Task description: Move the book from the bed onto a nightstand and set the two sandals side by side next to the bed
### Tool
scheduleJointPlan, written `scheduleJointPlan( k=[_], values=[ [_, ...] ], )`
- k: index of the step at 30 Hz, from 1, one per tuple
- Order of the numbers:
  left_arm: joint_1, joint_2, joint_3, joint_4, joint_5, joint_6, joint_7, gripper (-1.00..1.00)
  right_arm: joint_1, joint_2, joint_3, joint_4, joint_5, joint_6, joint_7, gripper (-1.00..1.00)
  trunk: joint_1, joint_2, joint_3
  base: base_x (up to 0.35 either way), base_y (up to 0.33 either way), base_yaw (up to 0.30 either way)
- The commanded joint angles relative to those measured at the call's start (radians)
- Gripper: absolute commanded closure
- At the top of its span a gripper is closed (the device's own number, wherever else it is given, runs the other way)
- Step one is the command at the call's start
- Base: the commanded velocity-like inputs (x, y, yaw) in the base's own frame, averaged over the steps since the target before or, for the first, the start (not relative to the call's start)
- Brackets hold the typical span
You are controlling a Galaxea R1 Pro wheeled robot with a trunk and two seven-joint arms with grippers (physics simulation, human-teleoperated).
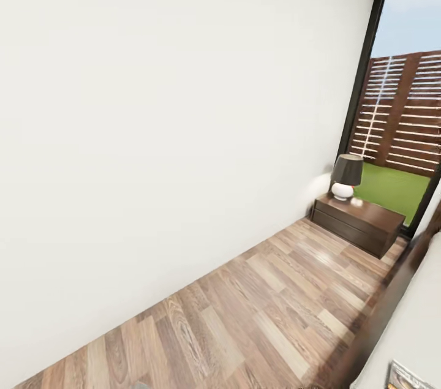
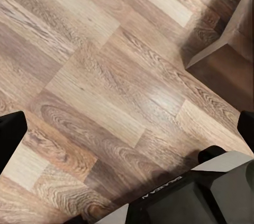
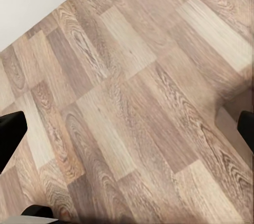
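Floorboards (image 1: 245,315) of grey-brown wood lie nearest, running between the white wall (image 1: 153,132) and the bed (image 1: 404,328), whose dark frame and pale mattress edge cut across the lower right corner of the head view. On that mattress, at the very corner, a sliver of something with a light border and a printed face (image 1: 407,377) pokes into view; it may be the book, but too little shows to be sure.

Both arms hang low over the bare floor, probably tucked in for travel rather than reaching. The left hand (image 2: 127,134) is spread open and holds nothing, its dark fingertips (image 2: 10,136) at the picture's two edges with planks between them, part of the robot's dark body and a brown wooden corner close by. The right hand (image 3: 127,134) is likewise released and empty over the planks.

Farther on, the nightstand (image 1: 358,223) stands against the wall by the head of the bed, a lamp (image 1: 346,177) on its far end, so the nearer half of its top is free for the book. Beyond it a tall window (image 1: 401,101) shows grass and a slatted fence.
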Motion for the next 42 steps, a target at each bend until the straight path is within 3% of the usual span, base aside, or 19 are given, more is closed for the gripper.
scheduleJointPlan(
  k=[1, 42],
  values=[
    [0.0, 0.0, 0.008, 0.0, -0.011, -0.004, -0.002, -1.0, -0.001, 0.0, -0.008, 0.001, 0.011, -0.005, 0.004, -1.0, 0.0, -0.001, 0.0, 0.0, 0.0, -0.234],
    [0.0, 0.001, 0.008, 0.001, -0.011, -0.004, -0.005, -1.0, -0.001, 0.0, -0.009, 0.001, 0.011, -0.006, 0.004, -1.0, 0.0, -0.001, 0.0, 0.02, 0.0, -0.234]
  ],
)
